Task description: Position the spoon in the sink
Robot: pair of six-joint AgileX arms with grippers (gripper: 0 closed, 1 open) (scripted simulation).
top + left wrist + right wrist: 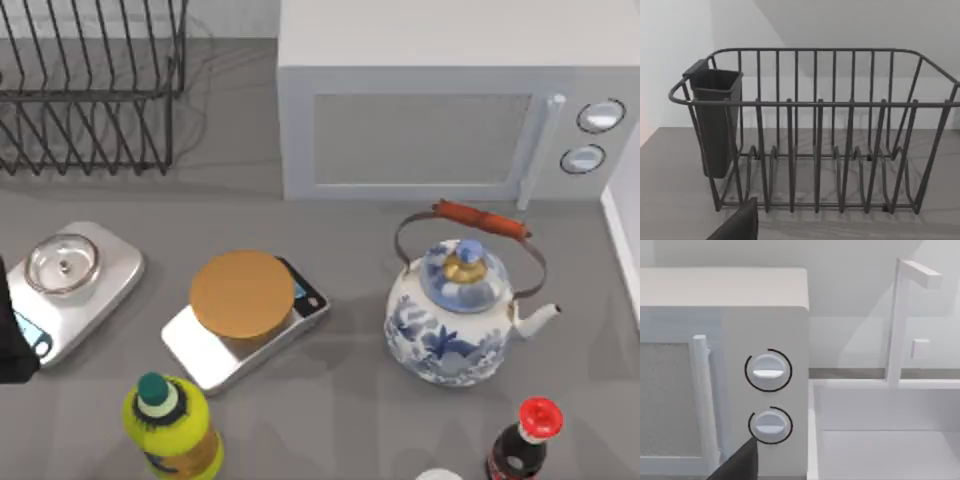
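The spoon is out of view. The white sink [880,450] lies beside the microwave [725,370], with a white faucet [897,320] standing over its back rim. In the top view, a strip of the sink's edge [625,240] shows at the far right of the table. A dark part of my left gripper [737,225] points toward the wire dish rack [815,135], and my left arm [15,340] sits at the table's left edge. A dark part of my right gripper [737,462] sits low in front of the microwave's knobs [768,371].
Between the arms stand a blue-and-white teapot [455,315], a scale [200,350] carrying a brown disc [242,293], another scale [100,290] with a glass dish [65,265], a yellow bottle [170,425] and a red-capped dark bottle [525,440]. The rack holds a dark cutlery cup [715,120].
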